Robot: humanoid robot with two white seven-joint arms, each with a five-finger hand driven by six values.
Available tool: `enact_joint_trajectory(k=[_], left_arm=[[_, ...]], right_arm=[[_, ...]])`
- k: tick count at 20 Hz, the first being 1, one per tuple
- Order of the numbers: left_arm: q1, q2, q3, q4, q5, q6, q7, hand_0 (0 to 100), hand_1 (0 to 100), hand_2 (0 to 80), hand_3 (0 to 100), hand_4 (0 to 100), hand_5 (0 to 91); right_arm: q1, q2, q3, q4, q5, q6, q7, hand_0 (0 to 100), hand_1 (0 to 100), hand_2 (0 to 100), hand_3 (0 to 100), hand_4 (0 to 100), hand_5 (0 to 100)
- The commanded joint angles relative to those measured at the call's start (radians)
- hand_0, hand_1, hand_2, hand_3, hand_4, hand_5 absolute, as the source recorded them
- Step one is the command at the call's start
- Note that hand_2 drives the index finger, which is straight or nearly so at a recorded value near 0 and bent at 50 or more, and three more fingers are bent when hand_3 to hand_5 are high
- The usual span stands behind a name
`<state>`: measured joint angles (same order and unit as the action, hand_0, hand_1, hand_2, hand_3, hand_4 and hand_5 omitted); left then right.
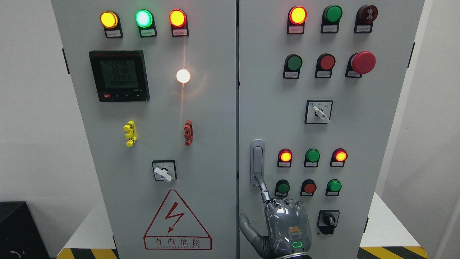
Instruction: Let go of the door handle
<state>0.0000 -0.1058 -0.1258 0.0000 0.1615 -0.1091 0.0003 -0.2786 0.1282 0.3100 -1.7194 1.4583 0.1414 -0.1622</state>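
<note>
While its index finger [263, 187] stretches up to touch the bottom end of the upright silver door handle [257, 162], the grey metallic robot hand [284, 225] keeps its other fingers curled and grips nothing; it belongs to the right arm. That handle sits at the left edge of the grey cabinet's right door [373, 136], just left of a row of small round indicator lamps [312, 155].

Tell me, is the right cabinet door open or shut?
Shut. The right door lies flush with the left door, and the handle sits flat.
</note>
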Motion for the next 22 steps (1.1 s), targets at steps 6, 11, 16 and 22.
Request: enact_joint_trajectory(k=[6, 11, 16, 22], left_arm=[[-0.026, 0.0, 0.0, 0.029, 0.0, 0.0, 0.0, 12, 56, 0.0, 0, 0, 0.0], [-0.026, 0.0, 0.0, 0.029, 0.0, 0.0, 0.0, 12, 56, 0.0, 0, 0, 0.0], [-0.026, 0.0, 0.0, 0.029, 0.0, 0.0, 0.0, 12, 56, 0.0, 0, 0, 0.0], [-0.026, 0.0, 0.0, 0.029, 0.0, 0.0, 0.0, 12, 56, 0.0, 0, 0, 0.0]], right_arm=[[0.001, 0.004, -0.003, 0.012, 0.0, 0.001, 0.001, 37, 25, 1, 100, 100, 100], [0.001, 0.005, -0.003, 0.017, 0.0, 0.001, 0.003, 37, 25, 2, 100, 100, 100], [0.002, 0.005, -0.005, 0.02, 0.0, 0.001, 0.004, 37, 25, 2, 100, 100, 100], [0.006, 0.004, -0.005, 0.023, -0.001, 0.001, 0.004, 37, 25, 2, 100, 100, 100]])
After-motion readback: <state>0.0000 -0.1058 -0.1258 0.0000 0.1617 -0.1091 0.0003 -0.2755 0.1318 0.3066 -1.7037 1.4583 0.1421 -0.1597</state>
